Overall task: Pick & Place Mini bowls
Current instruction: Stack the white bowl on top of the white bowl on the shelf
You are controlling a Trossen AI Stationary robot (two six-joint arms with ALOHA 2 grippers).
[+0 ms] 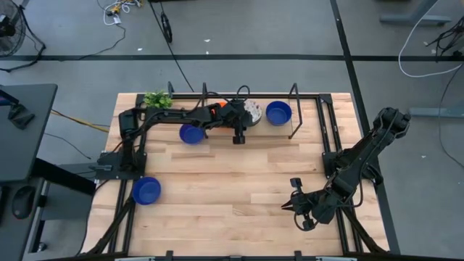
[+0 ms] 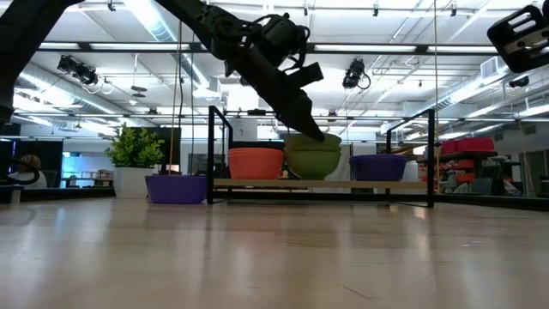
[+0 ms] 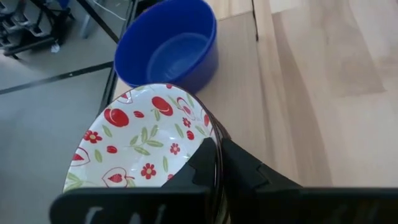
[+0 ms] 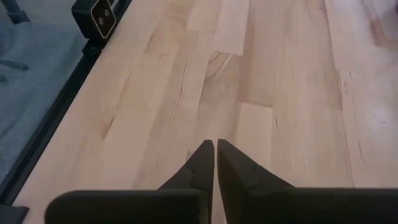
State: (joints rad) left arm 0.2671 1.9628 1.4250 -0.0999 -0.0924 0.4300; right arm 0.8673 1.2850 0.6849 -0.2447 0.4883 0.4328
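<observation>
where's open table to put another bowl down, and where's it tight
Free: the broad bare wood in the middle of the table, between the blue bowl near the left arm's base and the right gripper. Crowded: the far edge, where the left gripper pinches the floral bowl among the orange bowl, two more blue bowls and the plant.

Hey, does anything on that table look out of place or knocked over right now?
Nothing is spilled or tipped. Two blue bowls sit apart from the back row: one near the front left edge, one under the left arm. The left gripper pinches the floral bowl's rim; the right gripper waits, shut.
</observation>
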